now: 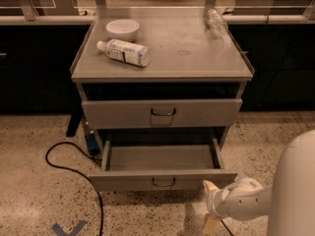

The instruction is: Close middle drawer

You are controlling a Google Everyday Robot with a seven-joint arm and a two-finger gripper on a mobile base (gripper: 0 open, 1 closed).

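The middle drawer is a grey metal tray with a low front panel and a small dark wire handle. It stands pulled out from the cabinet, low near the floor, and its flat bottom is bare. My gripper is on a white arm at the lower right, just below the right end of the drawer's front. It is apart from the handle.
Above it, a taller drawer front with a bigger handle is shut. The cabinet top carries a white bowl, a lying bottle and a clear bottle. A black cable runs on the floor at the left.
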